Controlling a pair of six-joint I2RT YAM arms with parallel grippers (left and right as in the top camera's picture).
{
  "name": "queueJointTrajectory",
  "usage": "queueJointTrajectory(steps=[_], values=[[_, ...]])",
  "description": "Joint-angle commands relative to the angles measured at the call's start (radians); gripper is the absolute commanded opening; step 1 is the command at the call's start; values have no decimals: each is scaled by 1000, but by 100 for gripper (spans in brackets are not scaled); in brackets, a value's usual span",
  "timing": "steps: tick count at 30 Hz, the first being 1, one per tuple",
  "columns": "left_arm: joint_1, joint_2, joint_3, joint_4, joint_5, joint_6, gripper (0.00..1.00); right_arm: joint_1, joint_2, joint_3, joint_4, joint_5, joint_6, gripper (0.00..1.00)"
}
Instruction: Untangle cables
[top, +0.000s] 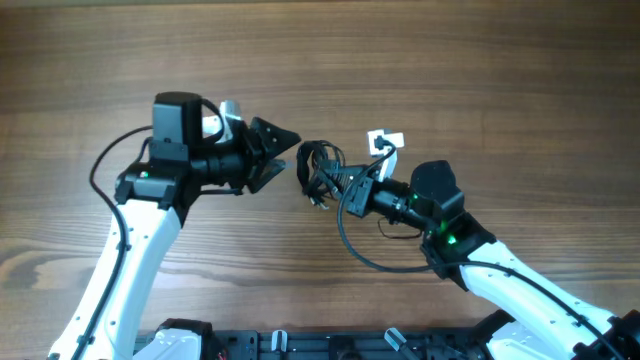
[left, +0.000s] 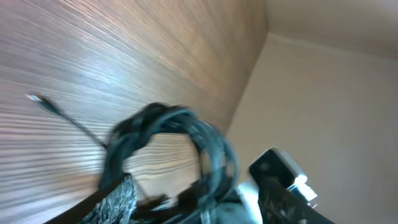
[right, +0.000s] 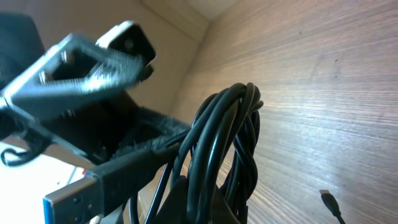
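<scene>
From overhead, the cable bundle (top: 320, 168) is seen as a small knotted black coil held up over the middle of the wooden table (top: 500, 60), between the two arms. The right gripper (top: 345, 185) is closed on the bundle's right side, with thin cord gathered at its fingertips. The left gripper (top: 283, 155) is held just left of the bundle with its jaws spread, and no cord is caught between them. A small white camera mount is seen on the right gripper. Wide bare wood is left on the far side and at both ends of the table, while the near edge is taken up by the black arm base (top: 300, 345). At the left wrist, the coil is shown blurred and close, standing up off the wood, with one ribbed finger (left: 121, 196) at the lower edge beside it; whether they touch cannot be told. A loose plug end (left: 43, 101) sticks out from the coil to the left, above the wood. The table's edge is seen running up the right of that view against a beige background (left: 323, 93). At the right wrist, the cords are seen filling the foreground and running down towards this gripper's own fingers. A blue-tipped plug (right: 68, 199) is seen at the lower left, and a small connector (right: 329, 200) hangs from the bundle over open wood at the lower right.
</scene>
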Motion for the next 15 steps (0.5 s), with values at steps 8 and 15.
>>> queueJointTrajectory(steps=[8,15], values=[[18,-16,2,-203,21,447,57,-32,11,0,126,-21,63,4],[-18,-16,0,-167,21,446,59,-32,11,0,175,-92,63,4]])
